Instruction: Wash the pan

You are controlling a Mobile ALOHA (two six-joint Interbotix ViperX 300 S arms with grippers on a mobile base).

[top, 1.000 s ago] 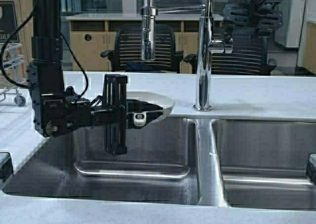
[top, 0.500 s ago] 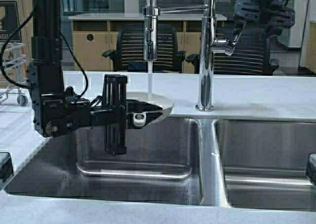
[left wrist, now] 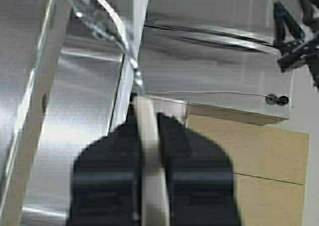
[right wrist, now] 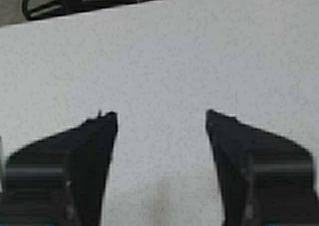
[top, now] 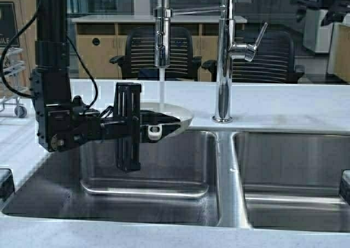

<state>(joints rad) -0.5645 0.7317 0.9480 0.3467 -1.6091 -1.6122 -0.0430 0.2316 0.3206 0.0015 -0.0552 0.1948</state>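
Note:
The pan (top: pixel 178 114), white and shallow, is held level over the left sink basin (top: pixel 164 166), right under the spray head (top: pixel 161 40). A thin stream of water (top: pixel 162 86) falls from the spray head into it. My left gripper (top: pixel 156 128) is shut on the pan's pale handle (left wrist: pixel 148 156), which sits between the black fingers (left wrist: pixel 107 171). My right gripper (top: pixel 333 10) is high at the far right, away from the tap lever (top: pixel 252 44), which is tilted up. In the right wrist view it (right wrist: pixel 162 118) is open and empty over the white counter (right wrist: pixel 164 56).
The tall chrome faucet (top: pixel 223 67) stands on the counter between the two basins. The right basin (top: pixel 295 171) lies beside the left one. Office chairs (top: pixel 153 53) and cabinets are behind the counter.
Water now runs from the spray head into the pan. My right gripper has left the raised tap lever and moved up and to the right. The left arm and pan hold still.

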